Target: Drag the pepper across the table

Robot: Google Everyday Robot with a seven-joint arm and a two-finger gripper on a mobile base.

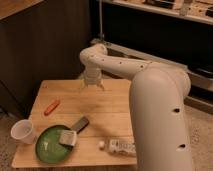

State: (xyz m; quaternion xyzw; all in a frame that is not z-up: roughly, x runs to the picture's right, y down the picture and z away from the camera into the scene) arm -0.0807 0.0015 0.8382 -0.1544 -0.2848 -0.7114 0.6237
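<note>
The pepper point(51, 106) is a small slender orange-red item lying on the left part of the light wooden table point(107, 107). My gripper point(93, 87) hangs from the white arm over the far middle of the table, pointing down. It is to the right of the pepper and farther back, apart from it. Nothing shows in it.
A white cup point(23, 132) stands at the front left corner. A green plate point(54, 142) holds a spatula point(73, 132) with a dark handle. A plastic bottle point(120, 146) lies at the front edge. The white arm point(160, 110) fills the right side. A dark cabinet stands behind the table.
</note>
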